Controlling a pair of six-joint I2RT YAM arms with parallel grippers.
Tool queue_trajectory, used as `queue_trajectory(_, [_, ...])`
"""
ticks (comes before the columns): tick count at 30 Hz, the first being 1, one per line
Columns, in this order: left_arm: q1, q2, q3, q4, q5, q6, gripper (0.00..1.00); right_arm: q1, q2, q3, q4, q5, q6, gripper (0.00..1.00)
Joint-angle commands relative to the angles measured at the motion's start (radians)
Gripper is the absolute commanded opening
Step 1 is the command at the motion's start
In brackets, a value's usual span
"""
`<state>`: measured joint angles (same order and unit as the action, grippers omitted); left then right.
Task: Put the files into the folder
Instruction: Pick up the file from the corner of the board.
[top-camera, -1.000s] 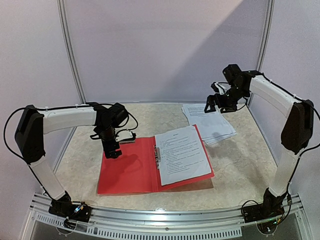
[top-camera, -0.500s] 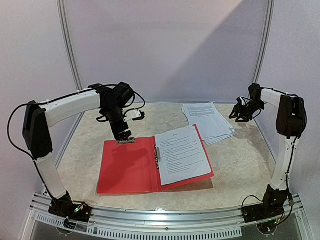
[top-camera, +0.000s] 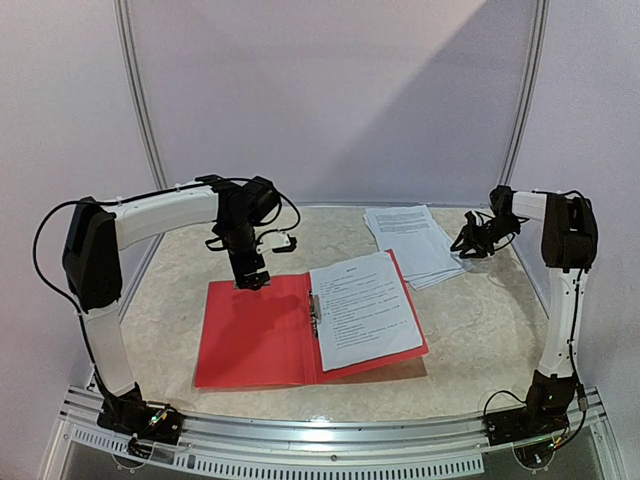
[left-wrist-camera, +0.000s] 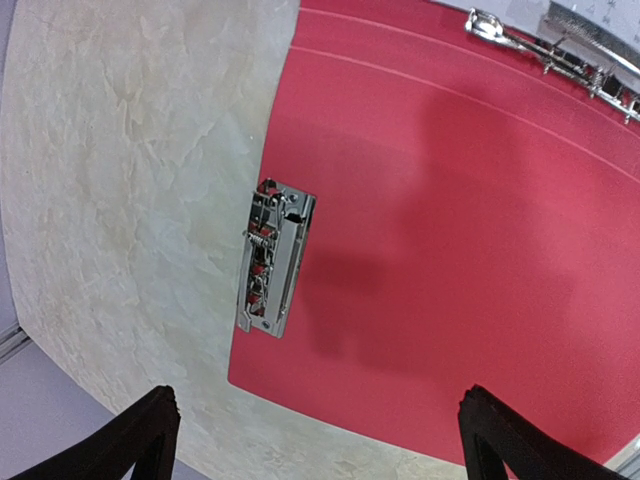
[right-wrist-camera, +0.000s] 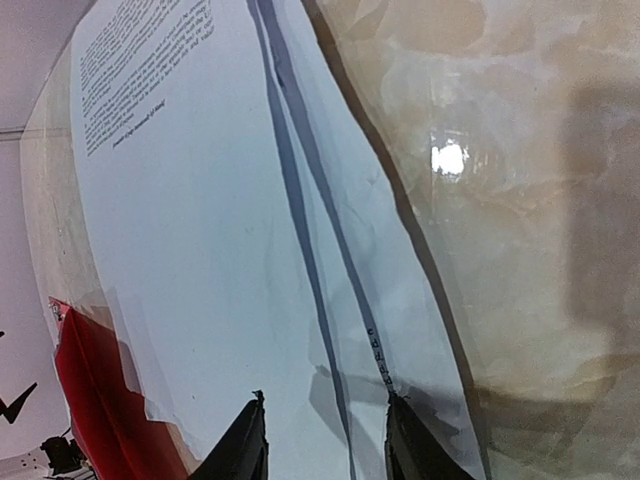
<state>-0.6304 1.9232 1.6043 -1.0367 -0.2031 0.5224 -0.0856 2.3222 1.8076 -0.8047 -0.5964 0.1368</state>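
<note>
Two piles of files, one pile (top-camera: 365, 310) on the open folder's (top-camera: 250, 340) right leaf, loose stack (top-camera: 415, 240) beyond, left fingers (left-wrist-camera: 150, 435) spread above folder's far edge, right fingers (right-wrist-camera: 240, 445) apart at stack's right edge.

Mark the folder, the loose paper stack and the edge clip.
folder (top-camera: 255, 338): top view, bare left cover.
loose paper stack (top-camera: 418, 240): top view, top sheet's middle.
edge clip (left-wrist-camera: 274, 258): left wrist view, metal middle.

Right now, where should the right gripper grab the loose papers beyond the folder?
Probably their right edge, coming low from the right. The loose papers lie flat and fanned, leaving staggered edges to pinch, and the right gripper is open over them.
</note>
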Motion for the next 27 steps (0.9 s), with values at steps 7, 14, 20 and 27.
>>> queue_trajectory(7, [-0.012,0.013,0.01,-0.003,0.002,-0.005,1.0,0.0,-0.011,0.025,0.006,0.071,-0.021,0.43])
queue_trajectory(14, [-0.014,0.018,0.008,0.001,-0.003,-0.003,1.0,0.001,0.015,0.023,-0.002,0.008,-0.025,0.42])
queue_trajectory(20, [-0.014,0.017,0.006,0.003,-0.007,-0.002,1.0,-0.01,0.037,0.015,0.011,-0.146,-0.018,0.35])
queue_trajectory(27, [-0.015,0.02,0.008,0.003,-0.01,-0.001,1.0,-0.033,0.043,0.007,0.042,-0.254,0.036,0.33])
